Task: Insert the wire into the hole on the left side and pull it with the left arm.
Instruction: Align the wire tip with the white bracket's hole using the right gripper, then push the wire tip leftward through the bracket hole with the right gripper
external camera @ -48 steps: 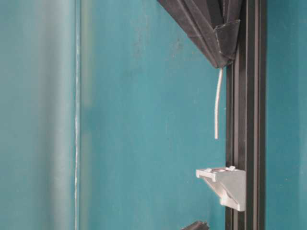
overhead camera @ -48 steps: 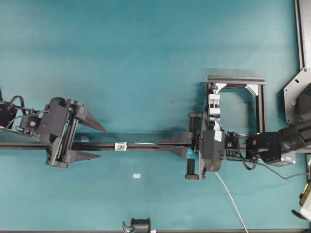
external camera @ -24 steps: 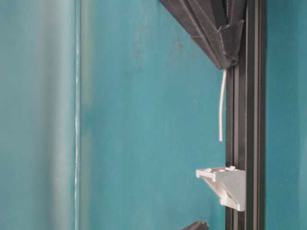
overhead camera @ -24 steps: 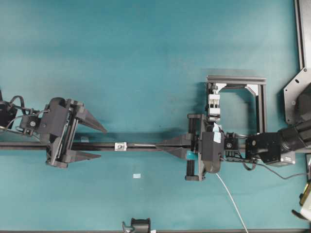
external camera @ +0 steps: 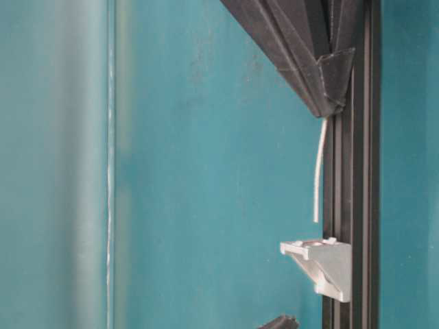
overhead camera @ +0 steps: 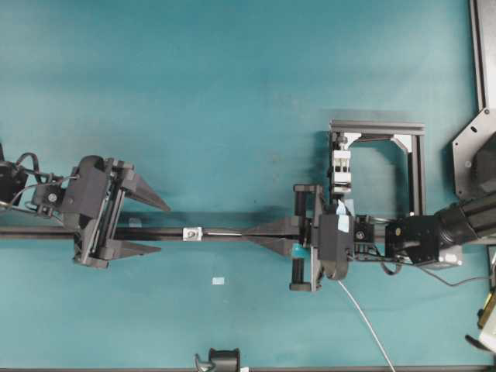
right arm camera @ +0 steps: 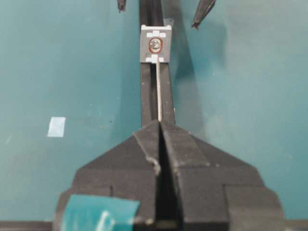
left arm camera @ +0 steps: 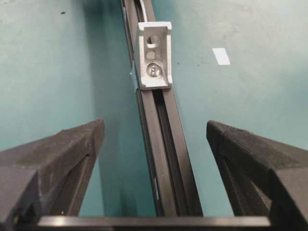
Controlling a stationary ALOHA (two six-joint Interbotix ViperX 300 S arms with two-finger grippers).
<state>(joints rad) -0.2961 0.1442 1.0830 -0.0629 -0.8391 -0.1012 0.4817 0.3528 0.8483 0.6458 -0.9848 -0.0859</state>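
The thin grey-white wire [overhead camera: 225,231] juts left from my right gripper [overhead camera: 249,231], which is shut on it over the black rail. More wire [overhead camera: 364,318] trails off behind that gripper. In the table-level view the wire's free end [external camera: 316,205] stops just short of the small silver bracket [external camera: 324,264]. From the right wrist, the wire [right arm camera: 159,91] points straight at the bracket's hole [right arm camera: 156,45]. My left gripper [overhead camera: 161,229] stands open, astride the rail just left of the bracket [overhead camera: 192,232]. In its own view the bracket [left arm camera: 155,55] lies ahead of its spread fingers [left arm camera: 72,144].
A long black rail [overhead camera: 39,232] runs across the teal table. A white clamp block [overhead camera: 342,167] stands in a black frame [overhead camera: 417,163] behind the right gripper. A white tape patch [overhead camera: 218,280] lies in front of the rail, and a black fitting [overhead camera: 223,360] sits at the front edge.
My right gripper has slid left along the rail, carrying the wire's tip closer to the bracket. The left gripper has stayed where it was, open.
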